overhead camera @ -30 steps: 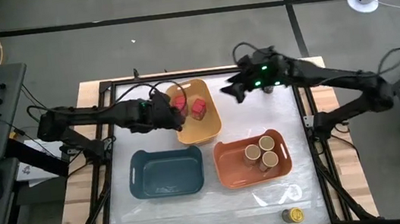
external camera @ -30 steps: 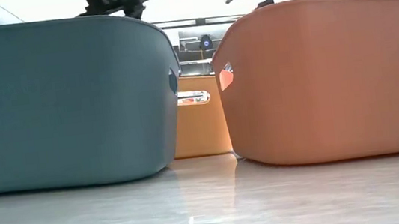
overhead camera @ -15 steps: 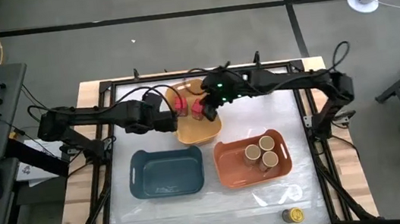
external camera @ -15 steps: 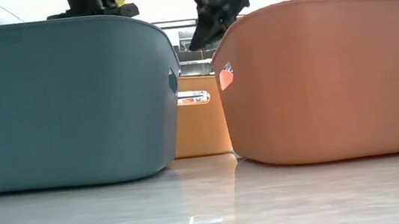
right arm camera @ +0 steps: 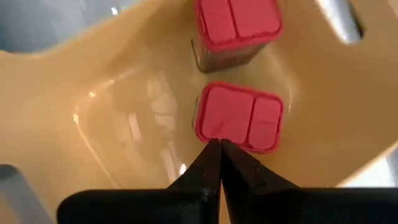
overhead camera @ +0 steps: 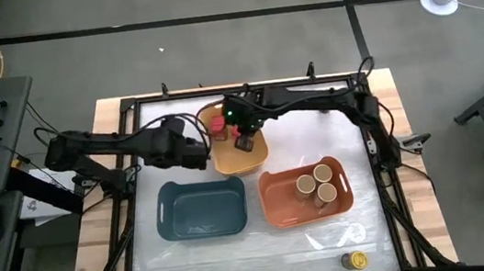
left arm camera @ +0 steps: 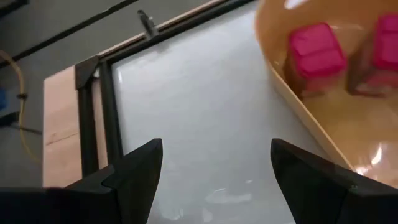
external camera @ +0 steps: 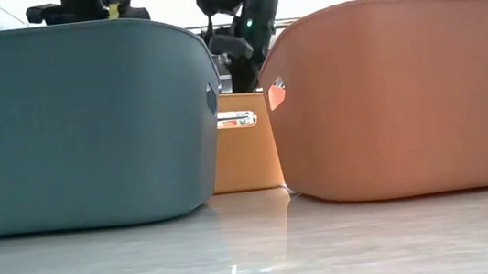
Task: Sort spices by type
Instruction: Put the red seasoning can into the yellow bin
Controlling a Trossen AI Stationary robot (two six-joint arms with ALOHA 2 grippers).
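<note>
Two red boxy tins (right arm camera: 239,118) (right arm camera: 236,25) stand on the floor of the yellow bin (overhead camera: 236,159). My right gripper (right arm camera: 219,144) is shut, pointing down over the lid of one tin; in the high view (overhead camera: 244,140) it hides that tin, and the other tin (overhead camera: 219,125) shows beside it. My left gripper (left arm camera: 214,162) is open and empty just left of the yellow bin (left arm camera: 292,106). Three tan-lidded jars (overhead camera: 316,186) stand in the orange bin (overhead camera: 279,214). One yellow-lidded jar (overhead camera: 356,259) stands near the table's front right corner. The other is out of view. My right gripper's shut fingertips come from above, pointing down, at the edge of one red tin's lid (right arm camera: 211,132). I cannot tell whether they touch it. The tin stands upright on the bin's floor.
The teal bin (overhead camera: 202,207) sits at the front left with nothing in it, close beside the orange bin. In the low view the teal bin (external camera: 77,128) and the orange bin (external camera: 405,91) hide most of the table behind them. Bare table lies along the front edge.
My right gripper has swung from the far right of the yellow bin toward the table's left, and come down over the red tins inside the bin. My left gripper has drawn back a little toward the table's left, off the bin's rim.
</note>
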